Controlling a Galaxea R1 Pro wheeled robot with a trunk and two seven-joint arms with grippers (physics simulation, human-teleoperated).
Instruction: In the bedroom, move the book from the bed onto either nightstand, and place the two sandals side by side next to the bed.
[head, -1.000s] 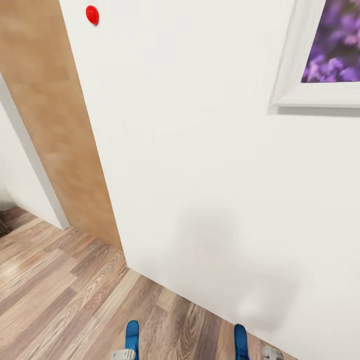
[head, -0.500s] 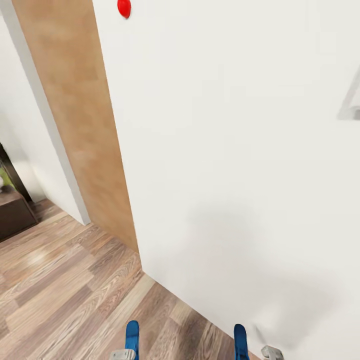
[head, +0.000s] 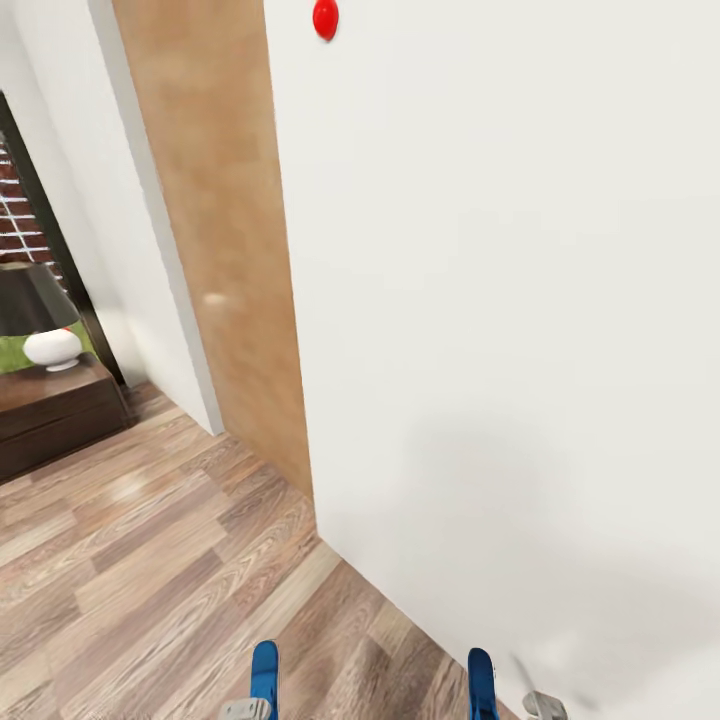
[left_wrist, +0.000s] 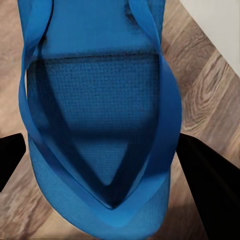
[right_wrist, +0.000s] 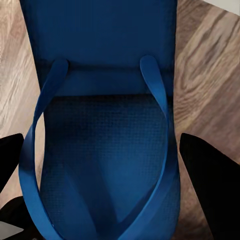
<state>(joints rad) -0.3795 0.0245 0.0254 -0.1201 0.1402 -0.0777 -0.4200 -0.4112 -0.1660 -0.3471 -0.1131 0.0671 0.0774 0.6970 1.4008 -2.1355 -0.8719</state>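
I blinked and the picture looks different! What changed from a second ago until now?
The camera turned, not the things. The wall, wooden panel and red knob slid to the right in the head view, the flower picture left the view, and a nightstand with its lamp came in at the left. The left hand and the right hand still hold a blue sandal each.

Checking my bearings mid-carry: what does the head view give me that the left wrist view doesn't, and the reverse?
Head view: the low dark brown wooden nightstand with its dark-shaded, white-based lamp, and a round red wall marker.
Left wrist view: straps and textured sole of the bright blue sandal up close.
Both: the left gripper's sandal, white wall, brown wood-plank floor.
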